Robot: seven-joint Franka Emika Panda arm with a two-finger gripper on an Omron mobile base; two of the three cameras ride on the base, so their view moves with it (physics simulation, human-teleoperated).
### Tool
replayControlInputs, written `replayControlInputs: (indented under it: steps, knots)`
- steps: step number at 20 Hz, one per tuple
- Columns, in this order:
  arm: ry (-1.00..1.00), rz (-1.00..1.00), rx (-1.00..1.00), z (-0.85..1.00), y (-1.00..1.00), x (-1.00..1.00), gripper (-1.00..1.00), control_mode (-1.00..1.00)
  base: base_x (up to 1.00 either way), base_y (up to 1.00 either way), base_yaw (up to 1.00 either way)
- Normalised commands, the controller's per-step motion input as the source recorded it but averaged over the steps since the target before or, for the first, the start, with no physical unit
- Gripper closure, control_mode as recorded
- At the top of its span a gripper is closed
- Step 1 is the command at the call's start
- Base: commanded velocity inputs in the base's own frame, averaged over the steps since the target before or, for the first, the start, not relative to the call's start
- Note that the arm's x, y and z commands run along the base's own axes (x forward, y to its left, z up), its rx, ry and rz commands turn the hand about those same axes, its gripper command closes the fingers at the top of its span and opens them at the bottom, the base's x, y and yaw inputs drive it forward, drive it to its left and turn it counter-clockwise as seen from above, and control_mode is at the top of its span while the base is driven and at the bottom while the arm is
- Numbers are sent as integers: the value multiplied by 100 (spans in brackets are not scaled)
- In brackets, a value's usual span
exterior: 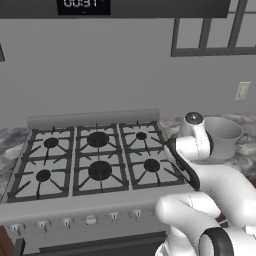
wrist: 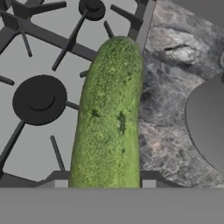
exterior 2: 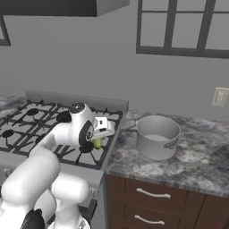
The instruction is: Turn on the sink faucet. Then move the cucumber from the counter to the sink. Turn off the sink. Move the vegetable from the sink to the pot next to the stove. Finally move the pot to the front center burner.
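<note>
Holding the cucumber (wrist: pixel 109 118) lengthwise between its jaws, the gripper (exterior 2: pixel 97 142) hangs over the right edge of the stove (exterior: pixel 90 160), above the front right burner (exterior: pixel 151 165). In the hand view we see the green oblong running up the middle of the picture, its lower end hidden at the fingers, its rounded tip over the line where grate meets counter (wrist: pixel 166 87). In the right base view we note a small patch of green showing just below the wrist, clear of the grates.

We record the pot (exterior 2: pixel 156 136) standing upright on the counter just right of the stove, near the gripper but apart from it. Its inside looks pale; we cannot tell whether it holds anything. Part of its grey side shows at the right edge of the hand view.

We see the front center burner (exterior: pixel 100 171) bare under its grate, left of the arm. A row of silver knobs (exterior: pixel 90 219) runs along the stove's front. Brown drawers (exterior 2: pixel 152 197) sit below the counter; a wall outlet (exterior 2: pixel 219 96) and a window (exterior 2: pixel 183 27) lie behind the pot.
</note>
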Motion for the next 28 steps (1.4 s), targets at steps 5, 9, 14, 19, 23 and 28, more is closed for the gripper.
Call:
replayControlInputs:
  steps: [5,9,14,19,23,28]
  knots:
    - [0,-8,0,29,-47,24,100,-100,0,0,0]
    - [0,-8,0,27,-49,11,100,-100,0,0,0]
    - [-2,-9,0,28,-59,0,100,-100,0,0,0]
    - [-3,-9,0,24,-56,0,100,-100,0,0,0]
    - [-1,-9,0,19,-54,0,100,-100,0,0,0]
    - [0,-3,0,8,-53,22,100,-100,0,0,0]
